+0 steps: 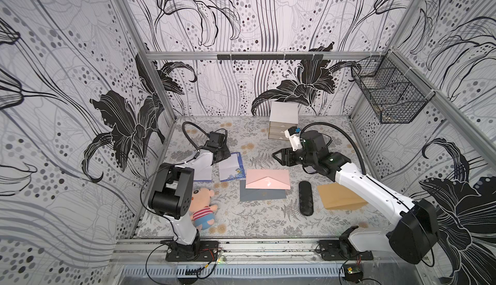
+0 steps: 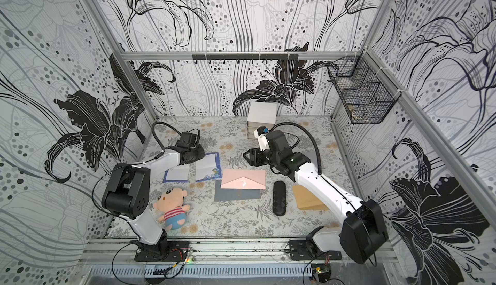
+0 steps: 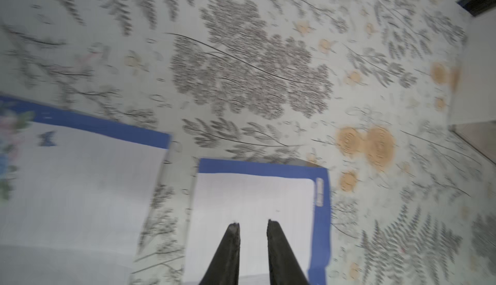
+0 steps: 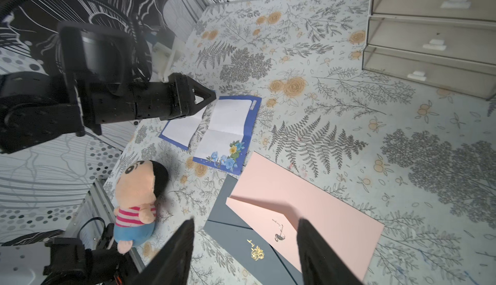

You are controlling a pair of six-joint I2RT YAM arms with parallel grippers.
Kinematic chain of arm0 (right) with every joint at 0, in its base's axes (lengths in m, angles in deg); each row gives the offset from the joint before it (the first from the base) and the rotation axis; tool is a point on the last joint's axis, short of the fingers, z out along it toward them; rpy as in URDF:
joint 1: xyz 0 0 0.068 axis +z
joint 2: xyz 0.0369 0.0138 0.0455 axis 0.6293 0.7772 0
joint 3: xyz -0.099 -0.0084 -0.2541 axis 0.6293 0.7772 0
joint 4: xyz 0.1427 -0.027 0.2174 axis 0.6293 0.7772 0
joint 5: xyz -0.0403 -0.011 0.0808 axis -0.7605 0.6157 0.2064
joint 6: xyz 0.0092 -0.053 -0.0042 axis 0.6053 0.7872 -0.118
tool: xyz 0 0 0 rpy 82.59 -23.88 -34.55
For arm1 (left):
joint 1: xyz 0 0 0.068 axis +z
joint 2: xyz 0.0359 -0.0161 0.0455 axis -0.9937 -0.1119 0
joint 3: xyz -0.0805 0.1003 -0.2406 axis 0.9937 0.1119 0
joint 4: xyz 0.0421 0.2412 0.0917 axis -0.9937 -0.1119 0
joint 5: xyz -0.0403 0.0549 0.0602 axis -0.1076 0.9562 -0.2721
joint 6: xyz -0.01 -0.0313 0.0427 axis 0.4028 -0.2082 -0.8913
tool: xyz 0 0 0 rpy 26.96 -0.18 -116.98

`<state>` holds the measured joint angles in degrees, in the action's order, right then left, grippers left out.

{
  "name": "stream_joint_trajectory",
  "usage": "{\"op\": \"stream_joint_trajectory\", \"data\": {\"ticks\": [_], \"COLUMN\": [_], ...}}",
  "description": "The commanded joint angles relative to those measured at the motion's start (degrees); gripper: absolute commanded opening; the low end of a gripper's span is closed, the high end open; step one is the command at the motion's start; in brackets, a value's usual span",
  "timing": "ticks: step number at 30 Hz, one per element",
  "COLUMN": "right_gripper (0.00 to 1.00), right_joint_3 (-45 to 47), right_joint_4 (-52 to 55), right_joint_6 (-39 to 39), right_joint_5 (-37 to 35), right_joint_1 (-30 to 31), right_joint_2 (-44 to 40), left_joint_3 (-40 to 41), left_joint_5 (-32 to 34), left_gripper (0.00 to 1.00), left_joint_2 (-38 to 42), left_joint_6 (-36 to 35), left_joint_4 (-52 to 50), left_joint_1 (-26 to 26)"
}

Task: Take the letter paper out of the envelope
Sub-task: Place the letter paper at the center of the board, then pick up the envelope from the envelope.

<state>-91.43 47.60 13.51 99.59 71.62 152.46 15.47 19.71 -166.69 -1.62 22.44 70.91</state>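
Two blue-bordered letter papers lie unfolded on the cloth, a flowered one (image 1: 230, 169) (image 4: 228, 128) and a plainer one (image 1: 202, 173) (image 3: 252, 197). My left gripper (image 3: 253, 222) (image 4: 212, 96) hovers over the flowered sheet, its jaws slightly open with nothing between them. A pink envelope (image 1: 268, 179) (image 4: 316, 206) lies at the centre with its flap part raised, overlapping a grey envelope (image 1: 261, 194) (image 4: 241, 246). Above the pink envelope's far edge, my right gripper (image 1: 275, 155) (image 4: 245, 219) stands open and empty.
A brown envelope (image 1: 341, 196) lies partly under the right arm, beside a black case (image 1: 306, 197). A plush doll (image 1: 202, 206) lies at the front left. A small drawer unit (image 1: 283, 120) stands at the back, and a wire basket (image 1: 389, 96) hangs on the right wall.
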Motion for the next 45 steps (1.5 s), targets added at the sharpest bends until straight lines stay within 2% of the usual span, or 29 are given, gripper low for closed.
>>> {"op": "stream_joint_trajectory", "data": {"ticks": [1, 3, 8, 14, 17, 21, 32, 40, 43, 45], "right_gripper": [0.61, 0.62, 0.56, 0.52, 0.52, 0.52, 0.58, 0.58, 0.54, 0.46], "right_joint_3": [-4.1, -6.2, -11.9, -18.4, -22.1, -26.9, -26.6, -28.6, -29.1, -28.9], "right_joint_4": [6.3, 9.2, 19.0, 28.3, 29.9, 33.6, 35.0, 37.1, 37.9, 37.9], "right_joint_6": [1.6, 6.2, 17.4, 28.3, 30.3, 33.9, 38.7, 42.1, 43.2, 43.5], "right_joint_5": [0.4, 5.1, 12.9, 15.4, 15.4, 15.7, 19.4, 18.2, 20.3, 22.7], "right_joint_1": [-0.7, -1.1, -1.1, -1.2, -2.0, -2.1, -2.0, -2.1, -2.0, -2.0], "right_joint_2": [3.2, 5.6, 14.1, 25.8, 30.8, 36.4, 42.0, 45.4, 45.9, 46.1], "left_joint_3": [-4.2, -6.0, -6.1, -1.5, 0.8, 3.5, 3.1, 2.2, 2.2, 2.3], "left_joint_5": [-11.3, -15.8, -19.8, -28.2, -31.1, -31.6, -33.7, -34.8, -34.8, -35.2], "left_gripper": [0.24, 0.24, 0.25, 0.26, 0.26, 0.27, 0.27, 0.28, 0.28, 0.28], "left_joint_2": [-3.3, -5.2, -5.6, -5.2, -4.8, -2.7, -0.8, -0.2, 0.0, -0.1], "left_joint_6": [3.5, 5.3, 12.4, 20.3, 22.6, 22.2, 16.7, 12.1, 11.2, 10.9], "left_joint_4": [-2.3, -3.1, -4.2, -0.7, 0.5, 0.5, -4.7, -8.9, -9.5, -9.6], "left_joint_1": [-4.4, -6.5, -8.5, -8.1, -8.1, -8.3, -8.3, -8.3, -8.3, -8.3]}}
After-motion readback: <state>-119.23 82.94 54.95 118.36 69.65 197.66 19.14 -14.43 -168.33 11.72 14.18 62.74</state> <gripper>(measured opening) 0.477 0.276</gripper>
